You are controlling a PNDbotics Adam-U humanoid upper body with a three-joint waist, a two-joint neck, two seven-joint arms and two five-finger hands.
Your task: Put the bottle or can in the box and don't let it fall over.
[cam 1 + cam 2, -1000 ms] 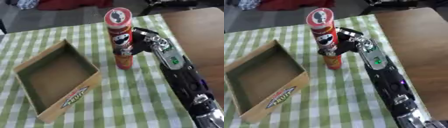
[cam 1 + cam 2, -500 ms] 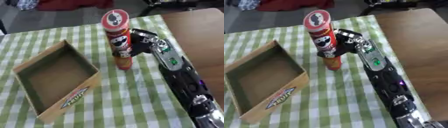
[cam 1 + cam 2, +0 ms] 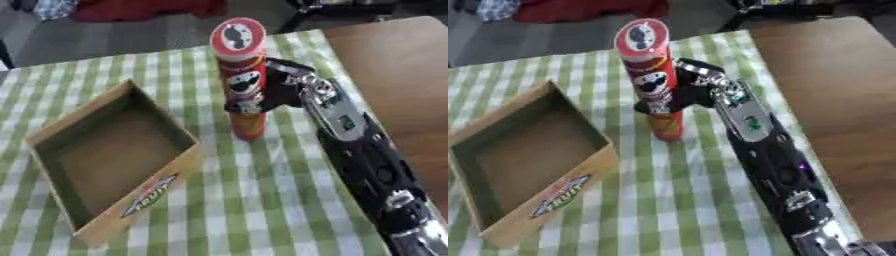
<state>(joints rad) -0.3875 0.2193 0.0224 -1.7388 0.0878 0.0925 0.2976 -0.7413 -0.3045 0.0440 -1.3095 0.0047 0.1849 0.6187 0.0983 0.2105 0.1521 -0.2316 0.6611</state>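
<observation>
1. Standing upright on the green-and-white checked cloth that covers the worktop is a tall red can, its round red lid facing up and a cartoon face printed on its side.
2. Reaching in from the lower right, the robot's right arm lies along the right edge of the cloth, black with silver joints and a small green spot on its forearm.
3. Wrapped round the can's middle is the right robot hand; its dark fingers curl across the front of the tube just below the printed face, so it is holding the can.
4. From where I stand, the can's orange-red bottom end meets the cloth or sits barely above it; I cannot tell which.
5. To the can's left lies an open cardboard box, a shallow square tray with brown walls and a dim bare floor, turned cornerwise to the worktop's edge.
6. A red, white and blue logo marks the box's near outer wall.
7. The can is outside the box, just beside its right-hand corner, with a strip of cloth between them.
8. A bare brown wooden surface shows to the right of the cloth, beyond the arm.
9. The left robot hand does not show in either view.
</observation>
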